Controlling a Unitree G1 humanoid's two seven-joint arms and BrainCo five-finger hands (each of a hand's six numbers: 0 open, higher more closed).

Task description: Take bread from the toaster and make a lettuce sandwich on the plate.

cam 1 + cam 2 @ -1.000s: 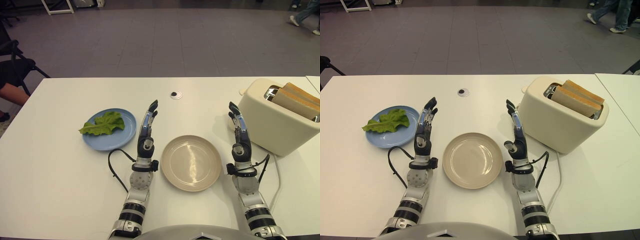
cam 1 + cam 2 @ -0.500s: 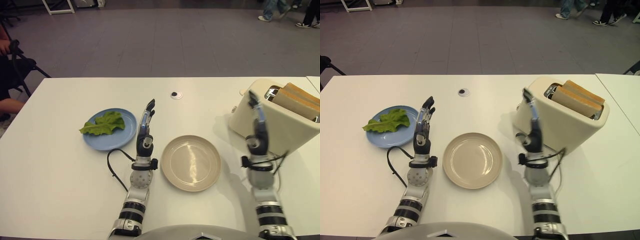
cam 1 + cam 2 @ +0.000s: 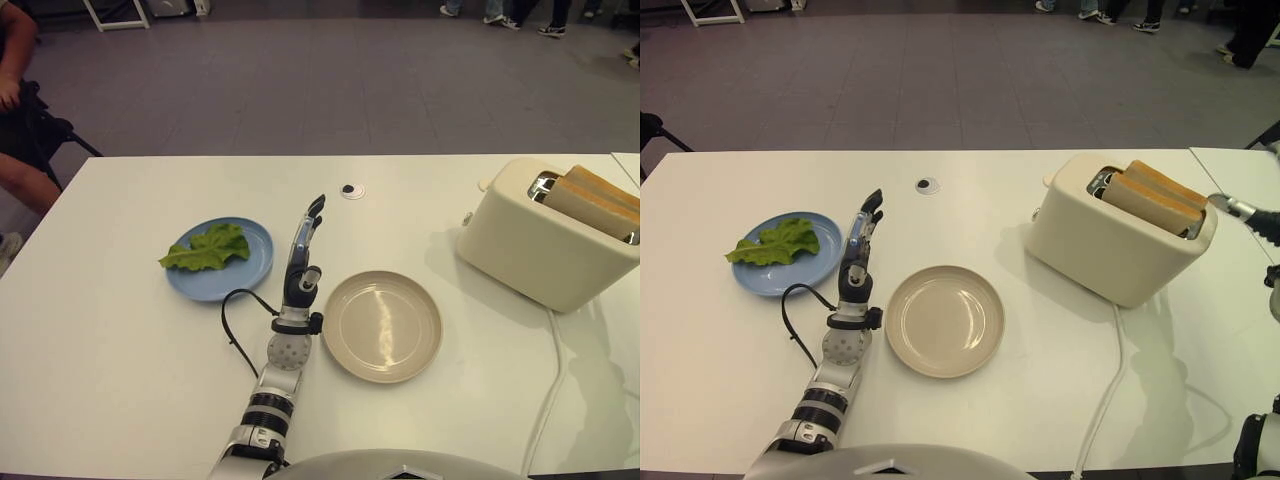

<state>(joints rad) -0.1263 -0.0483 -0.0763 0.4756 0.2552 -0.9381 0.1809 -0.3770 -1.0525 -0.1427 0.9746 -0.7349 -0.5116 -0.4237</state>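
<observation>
A cream toaster (image 3: 545, 240) stands at the table's right with two slices of bread (image 3: 1160, 195) sticking out of its slots. Before me at the middle lies an empty beige plate (image 3: 382, 325). A lettuce leaf (image 3: 208, 247) rests on a blue plate (image 3: 250, 265) at the left. My left hand (image 3: 303, 262) stands on edge between the two plates, fingers straight and holding nothing. My right hand (image 3: 1252, 220) shows partly at the right edge, raised beside the toaster's right end at the height of the bread and touching neither.
The toaster's white cord (image 3: 1105, 390) runs toward the table's front edge. A small round black plug (image 3: 348, 188) sits in the tabletop at the back. A black cable (image 3: 232, 330) loops by my left wrist. Bare tabletop lies left of the blue plate.
My right arm has swung right, from in front of the toaster to its right end. My left hand has shifted slightly forward.
</observation>
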